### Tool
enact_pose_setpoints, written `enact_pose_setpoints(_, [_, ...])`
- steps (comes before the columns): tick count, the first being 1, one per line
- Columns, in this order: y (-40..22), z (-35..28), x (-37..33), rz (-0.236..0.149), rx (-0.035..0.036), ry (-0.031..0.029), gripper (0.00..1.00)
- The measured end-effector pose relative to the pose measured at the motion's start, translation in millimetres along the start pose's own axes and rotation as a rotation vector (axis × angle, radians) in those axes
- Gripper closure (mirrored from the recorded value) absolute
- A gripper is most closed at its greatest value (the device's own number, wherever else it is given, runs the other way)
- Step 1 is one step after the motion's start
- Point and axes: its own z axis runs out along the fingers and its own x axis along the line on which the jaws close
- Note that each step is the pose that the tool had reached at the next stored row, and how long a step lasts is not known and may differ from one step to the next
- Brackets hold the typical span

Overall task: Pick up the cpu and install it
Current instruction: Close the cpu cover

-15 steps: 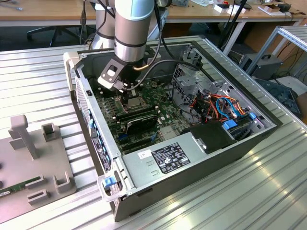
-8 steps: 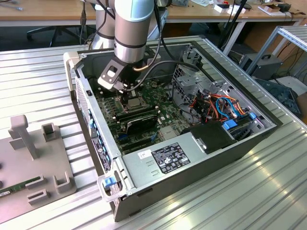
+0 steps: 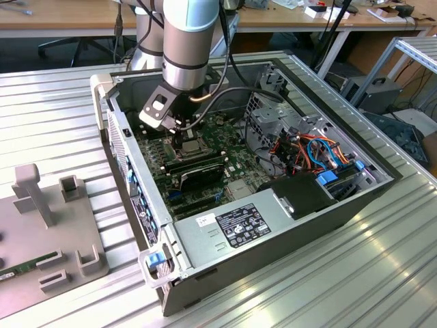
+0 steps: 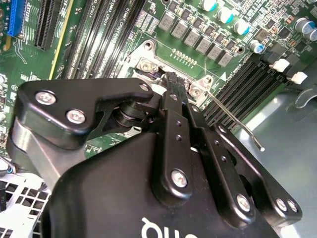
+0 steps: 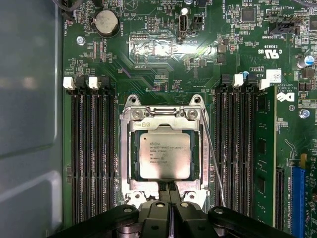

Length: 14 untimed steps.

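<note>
Arm (image 3: 184,41) stands near vertical in the exterior view, grey last segment with a pale blue cap, wrist (image 3: 158,109) bent so the claw (image 3: 179,135) points straight down. Both wrist views show the black fingers (image 4: 176,124) pressed together, the tips meeting along a hairline seam. Linkage bars (image 4: 89,106) sit folded in close on either side of the fingers.

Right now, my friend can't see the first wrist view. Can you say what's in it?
A silver square cpu lies flat in its metal-framed socket at the middle of a green motherboard. The black gripper hangs at the socket's edge with its fingers pressed together, and long dark memory slots flank the socket.
</note>
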Motion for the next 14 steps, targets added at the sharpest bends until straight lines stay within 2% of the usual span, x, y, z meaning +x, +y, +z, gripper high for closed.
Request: enact_pose_setpoints(14, [-0.1, 3.4, -0.1, 0.0, 0.0, 0.0, 0.89])
